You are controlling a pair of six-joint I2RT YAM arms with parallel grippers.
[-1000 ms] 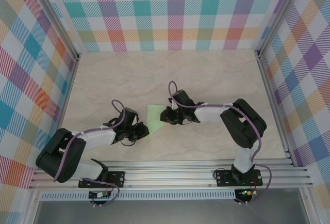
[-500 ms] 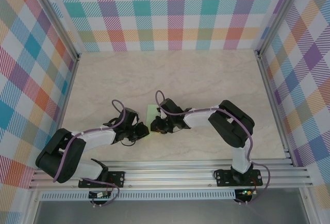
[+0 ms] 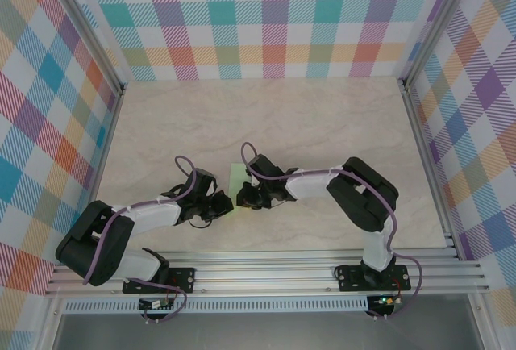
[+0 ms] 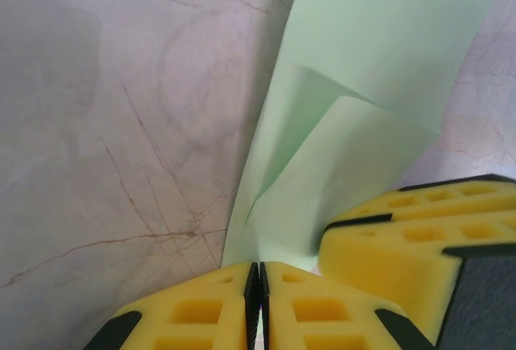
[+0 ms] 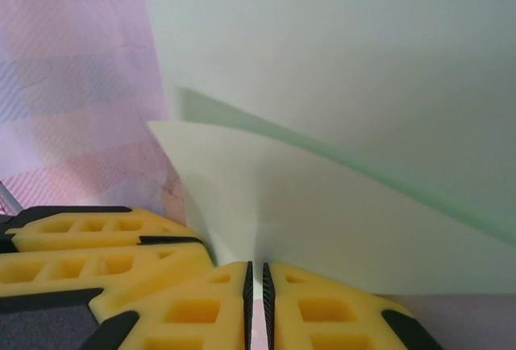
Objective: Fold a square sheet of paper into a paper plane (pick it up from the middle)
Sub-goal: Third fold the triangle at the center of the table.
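The square sheet of paper (image 3: 235, 175) is pale green and folded, with creased flaps; the two gripper heads cover most of it in the top view. My left gripper (image 3: 225, 203) is shut on the paper's near edge (image 4: 363, 60), which runs down between its yellow pads (image 4: 201, 310). Coming from the right, my right gripper (image 3: 242, 198) is also shut on the paper (image 5: 339, 84), pinched at its pads (image 5: 330, 310). The two grippers sit almost touching: the right one's fingers (image 4: 419, 237) show beside the left jaws. Whether the paper has a paper plane's form is hidden.
The marble-patterned tabletop (image 3: 322, 124) stretches behind and to both sides of the grippers. Checked walls (image 3: 274, 19) close the back and sides. A metal rail (image 3: 266, 273) runs along the near edge by the arm bases.
My right gripper has swept left across the paper to sit beside the left gripper, and far less green shows in the top view. The left arm has stayed put.
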